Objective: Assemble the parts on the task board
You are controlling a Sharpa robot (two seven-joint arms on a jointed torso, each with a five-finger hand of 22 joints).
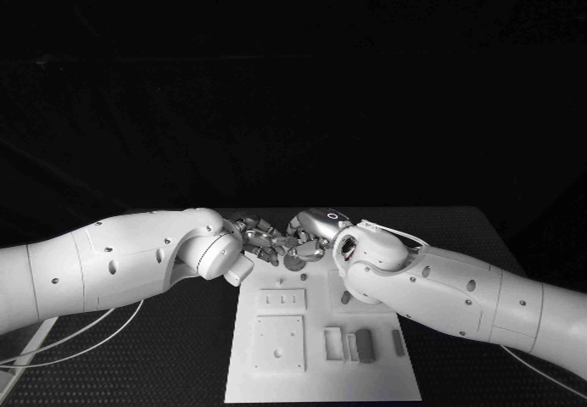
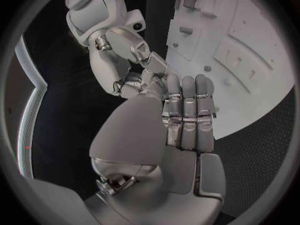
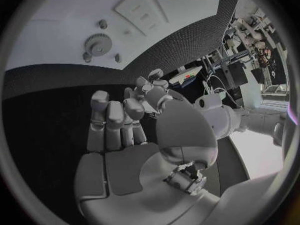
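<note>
Hands meet over the far end of the white task board (image 1: 321,386). Left hand (image 1: 259,242) has fingers bent and together, touching the right hand (image 1: 309,236), whose fingers curl loosely; whether either holds anything cannot be told. Grey parts (image 1: 365,346) lie nearer on the board.

Black textured desk (image 1: 147,356) down front, pure darkness behind it; off past the desk's edge, what looks like cluttered equipment racks (image 3: 250,45) under bright room light.
</note>
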